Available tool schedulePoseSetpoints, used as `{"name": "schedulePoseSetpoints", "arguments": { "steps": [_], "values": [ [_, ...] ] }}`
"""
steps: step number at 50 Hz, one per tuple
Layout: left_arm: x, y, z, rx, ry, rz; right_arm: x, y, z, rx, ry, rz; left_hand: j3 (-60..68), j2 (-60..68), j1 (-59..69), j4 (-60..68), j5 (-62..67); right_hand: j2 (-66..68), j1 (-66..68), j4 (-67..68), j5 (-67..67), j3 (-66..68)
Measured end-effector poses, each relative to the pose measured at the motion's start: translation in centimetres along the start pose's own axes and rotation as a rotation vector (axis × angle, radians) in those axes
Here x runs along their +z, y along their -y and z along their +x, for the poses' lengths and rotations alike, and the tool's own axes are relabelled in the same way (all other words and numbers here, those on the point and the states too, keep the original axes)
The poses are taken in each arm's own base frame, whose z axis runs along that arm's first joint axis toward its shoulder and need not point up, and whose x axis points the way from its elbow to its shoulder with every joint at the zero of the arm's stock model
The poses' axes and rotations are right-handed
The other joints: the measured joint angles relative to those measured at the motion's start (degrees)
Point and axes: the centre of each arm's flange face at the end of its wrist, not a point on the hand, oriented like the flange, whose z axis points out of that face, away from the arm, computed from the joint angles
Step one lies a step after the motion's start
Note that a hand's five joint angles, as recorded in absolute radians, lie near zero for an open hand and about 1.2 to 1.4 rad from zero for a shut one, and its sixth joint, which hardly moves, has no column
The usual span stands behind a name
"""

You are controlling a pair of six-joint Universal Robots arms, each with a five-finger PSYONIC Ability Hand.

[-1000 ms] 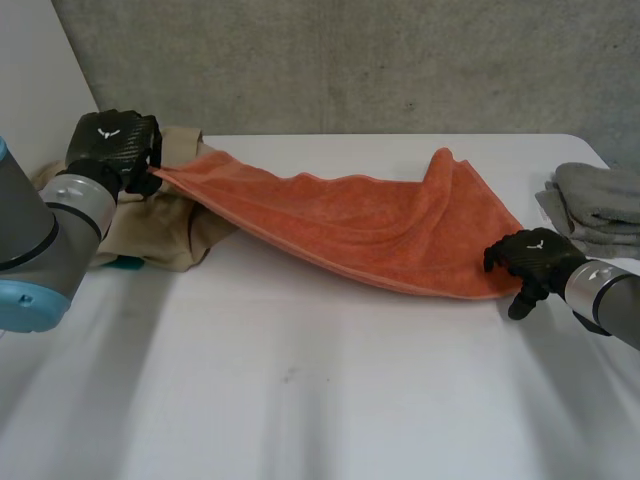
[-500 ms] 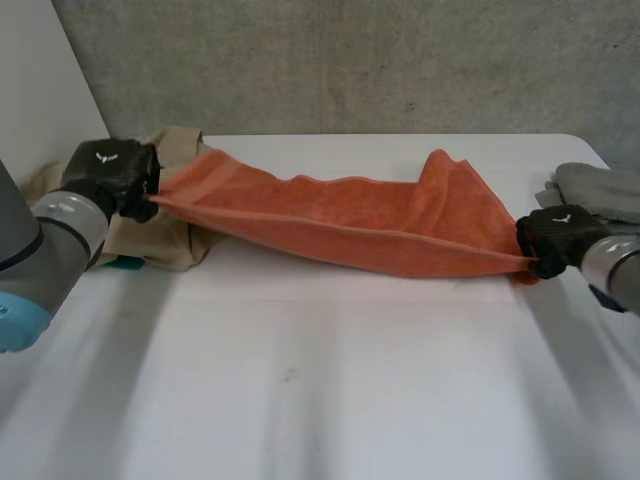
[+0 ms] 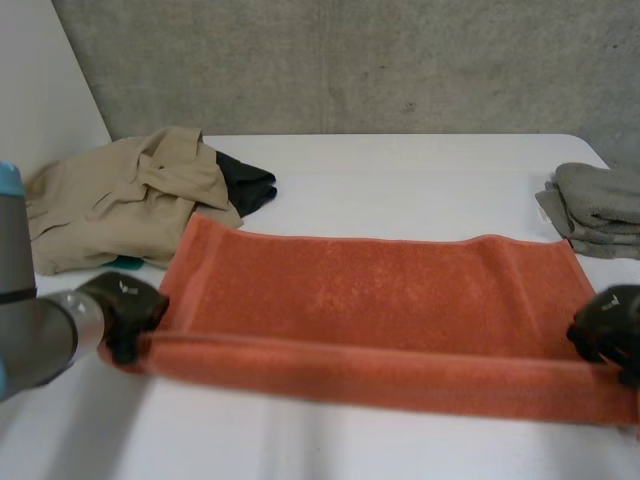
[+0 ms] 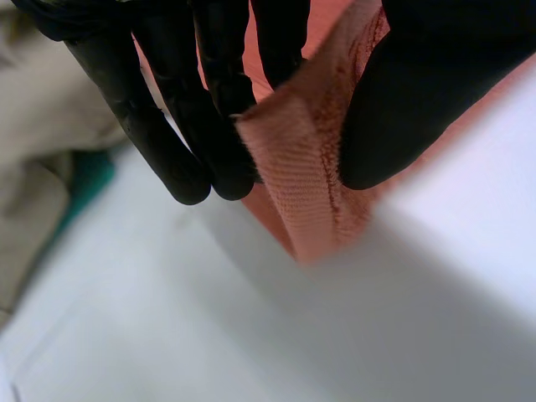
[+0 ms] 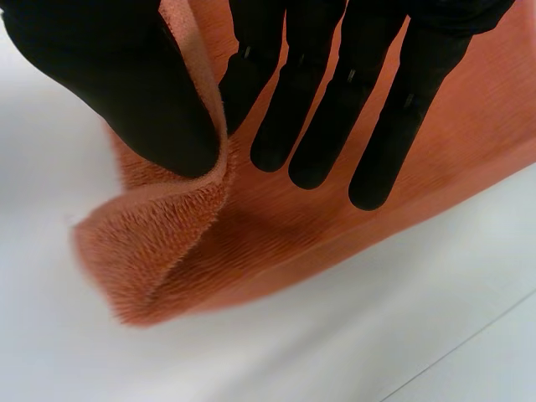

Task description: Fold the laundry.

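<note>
A white table (image 3: 400, 165) stands before a grey concrete wall (image 3: 350, 60), and on it we work through the laundry. Our black left hand (image 3: 125, 305) is at the near left corner of the long orange terry towel (image 3: 370, 290). Seen from its wrist, the thumb (image 4: 435, 92) and the straight fingers (image 4: 176, 126) pinch the hemmed corner between them and hold it a little off the table. Our black right hand (image 3: 608, 325) does the same at the near right corner, where its thumb (image 5: 126, 92) presses the towel's edge against the fingers (image 5: 310, 109) and the corner curls beneath them. Between the two hands the near long edge runs as a raised, taut band, while the rest of the towel lies flat across the middle of the table. We judge that we hold it this way to pull out the slack and square the cloth, so the near edge can be carried over to the far one for a first fold. Further out, a crumpled beige shirt (image 3: 120, 195) lies at the far left beside the towel's far corner, with a dark garment (image 3: 248, 185) against it and a bit of teal cloth (image 3: 125, 262) under its edge. A stack of folded grey towels (image 3: 595, 205) sits at the far right, apart from the orange one.
</note>
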Motion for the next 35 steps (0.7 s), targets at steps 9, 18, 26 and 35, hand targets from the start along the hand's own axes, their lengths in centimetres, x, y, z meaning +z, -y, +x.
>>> {"name": "schedulePoseSetpoints", "arguments": {
  "steps": [9, 18, 26, 35],
  "values": [
    [3.3, 6.6, -4.5, -0.119, 0.182, 0.282, 1.6, 4.0, 3.6, -0.078, -0.269, 0.195, 0.0, 0.0, 0.0, 0.0, 0.0, 0.0, 0.0, 0.0, 0.4, 0.0],
    [-1.0, 17.7, -13.6, -0.343, 0.504, 0.841, -4.0, 12.1, 13.6, 0.035, -0.858, 0.717, 0.0, 0.0, 0.0, 0.0, 0.0, 0.0, 0.0, 0.1, 0.4, 0.0],
    [-4.6, 21.4, -17.6, -0.502, 0.623, 1.175, -10.6, 14.5, 17.2, 0.212, -1.028, 1.124, 0.0, 0.0, 0.0, 0.0, 0.0, 0.0, 0.0, 0.1, 0.6, 0.0],
    [0.2, 18.2, -15.6, -0.503, 0.549, 1.000, -6.6, 12.7, 16.0, 0.271, -0.838, 1.002, 0.0, 0.0, 0.0, 0.0, 0.0, 0.0, 0.0, 0.2, 0.6, 0.0]
  ]
}}
